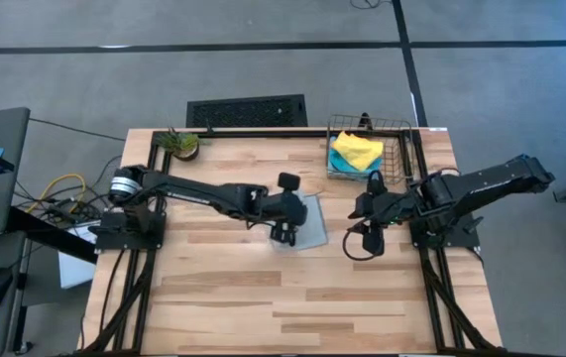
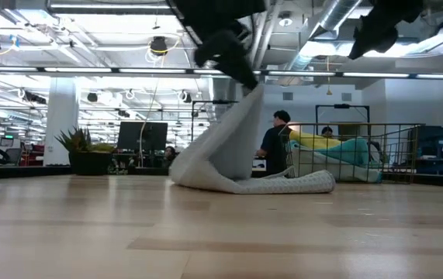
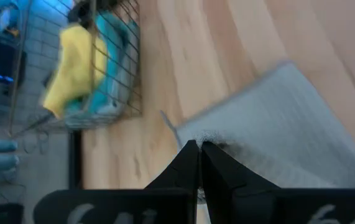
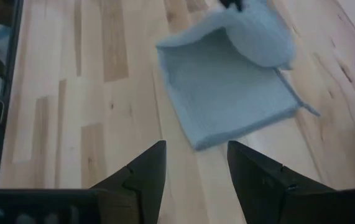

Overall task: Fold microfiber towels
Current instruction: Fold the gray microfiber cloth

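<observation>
Wooden plank table (image 1: 263,297) with a dark frame, seen from above. Near its centre lies the grey towel (image 1: 307,223), a soft, napped square with a stitched hem. The left gripper (image 1: 284,234) has its fingers pressed together on one edge of this towel and holds that edge above the table.

Low view: the pinched edge rises in a steep, smooth sheet toward the left gripper (image 2: 240,74), while the rest of the grey towel (image 2: 237,167) lies on the wood as a flat, doubled layer with a rounded fold. The overhead view does not reveal this lift.

Left wrist view: the two dark fingers (image 3: 186,168) meet on the fuzzy towel edge (image 3: 270,124). Beyond it stands the wire mesh basket (image 3: 112,74), containing a yellow towel (image 3: 71,65) on top of a cyan towel (image 3: 106,68).

Right wrist view: the grey towel (image 4: 227,99) appears pale blue, one side curled up and over; a small corner loop projects from the hem.

The right gripper (image 1: 367,236) hangs just beside the towel, nearer the table's right edge, its fingers (image 4: 143,171) spread apart and holding nothing. The basket (image 1: 396,149) sits at the table's far right corner. A potted plant (image 1: 181,144) stands at the far left.
</observation>
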